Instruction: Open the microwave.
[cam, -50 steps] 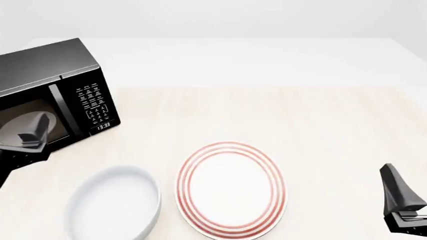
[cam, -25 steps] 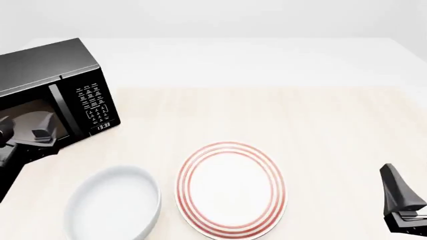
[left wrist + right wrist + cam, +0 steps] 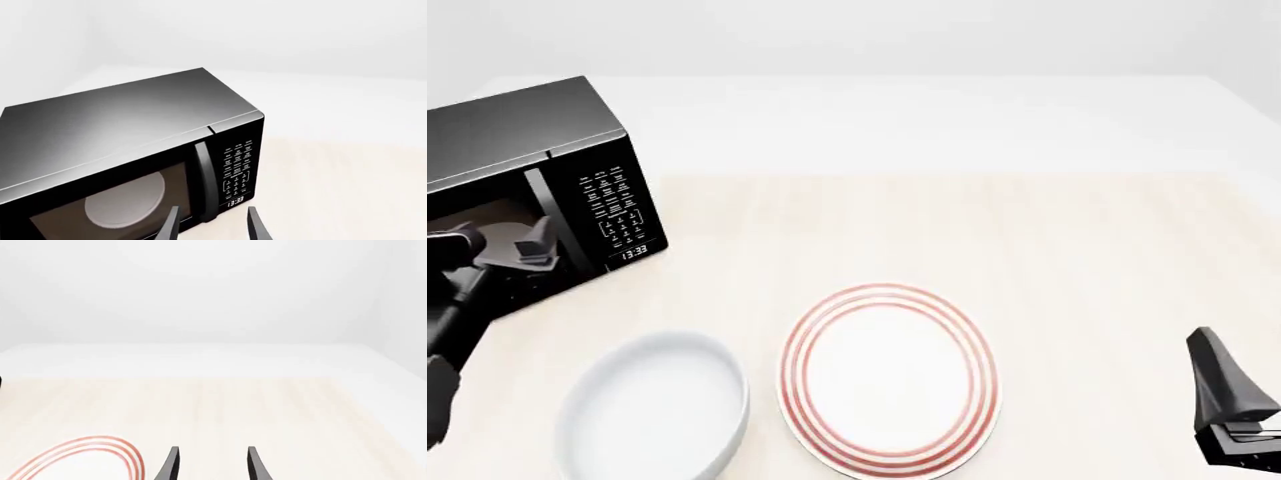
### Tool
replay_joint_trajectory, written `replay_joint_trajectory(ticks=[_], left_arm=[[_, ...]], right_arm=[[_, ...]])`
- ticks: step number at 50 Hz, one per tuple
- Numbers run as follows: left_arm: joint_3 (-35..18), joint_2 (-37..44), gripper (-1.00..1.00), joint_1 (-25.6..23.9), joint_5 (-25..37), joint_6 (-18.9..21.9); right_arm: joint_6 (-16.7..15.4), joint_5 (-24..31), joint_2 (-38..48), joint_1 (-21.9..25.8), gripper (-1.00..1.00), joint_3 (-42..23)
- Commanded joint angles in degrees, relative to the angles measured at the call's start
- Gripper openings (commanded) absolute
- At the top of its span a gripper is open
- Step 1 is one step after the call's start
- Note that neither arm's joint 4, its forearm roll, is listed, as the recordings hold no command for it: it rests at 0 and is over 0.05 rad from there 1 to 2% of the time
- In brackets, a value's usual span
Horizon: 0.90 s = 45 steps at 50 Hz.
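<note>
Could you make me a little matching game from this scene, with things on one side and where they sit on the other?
Things:
1. microwave
2. white bowl
3. red-ringed plate
4. right gripper

Places in the front view:
A. bottom right corner
B. far left, at the back
C. near edge, middle
D. near edge, left of the plate

Pairs: 1-B, 2-D, 3-C, 4-A

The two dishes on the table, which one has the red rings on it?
The flat plate, in the middle near the front edge. Concentric red rings run around its rim. The dish to its left, the bowl, is plain white and deeper, with no pattern.
</note>
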Motion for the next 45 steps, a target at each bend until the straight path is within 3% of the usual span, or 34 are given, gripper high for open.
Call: replay_joint_trajectory(ticks=[1,45], left_arm=[[-2.8,6.5,1.0,-0.2,-2.5,-0.2],[-10.2,20.9,1.0,-0.4,-4.7,-1.4]], right_arm=[[0.0,0.0,0.0,0.0,1.0,0.0],[0.0,0.0,0.0,0.0,1.0,0.0]])
